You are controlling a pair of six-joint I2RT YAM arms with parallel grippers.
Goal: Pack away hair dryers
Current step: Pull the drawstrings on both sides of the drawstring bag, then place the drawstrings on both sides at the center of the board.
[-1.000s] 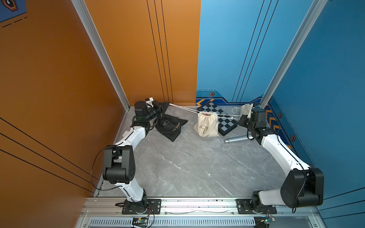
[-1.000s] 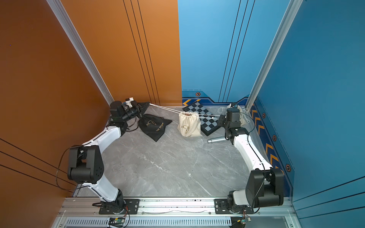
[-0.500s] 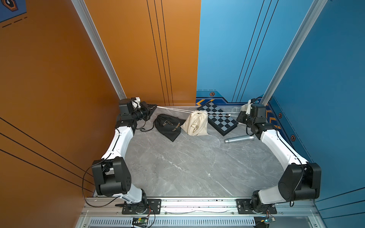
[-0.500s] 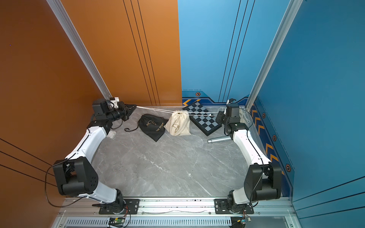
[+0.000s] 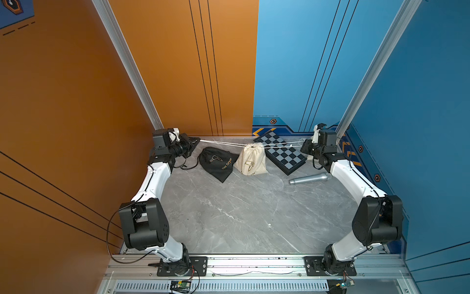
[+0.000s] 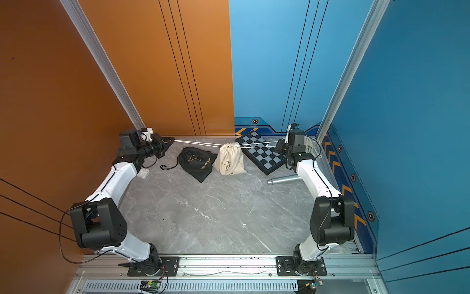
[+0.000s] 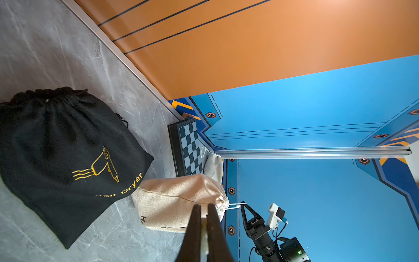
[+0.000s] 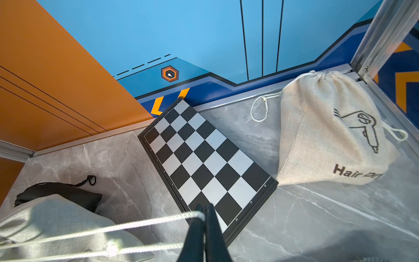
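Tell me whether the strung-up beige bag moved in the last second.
Yes. The beige bag slid toward the black bag, which stayed put, uncovering more of the chessboard.

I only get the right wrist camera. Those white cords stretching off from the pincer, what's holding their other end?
Observer: The left gripper, shut on a cord at the far side of the cream bag.
Operator: Is that bag closed?
Observer: Yes, a top view shows it bunched tight at the top, where the cords meet.
Operator: Anything else I'm missing?
Observer: A grey microphone lying on its side near the chessboard.
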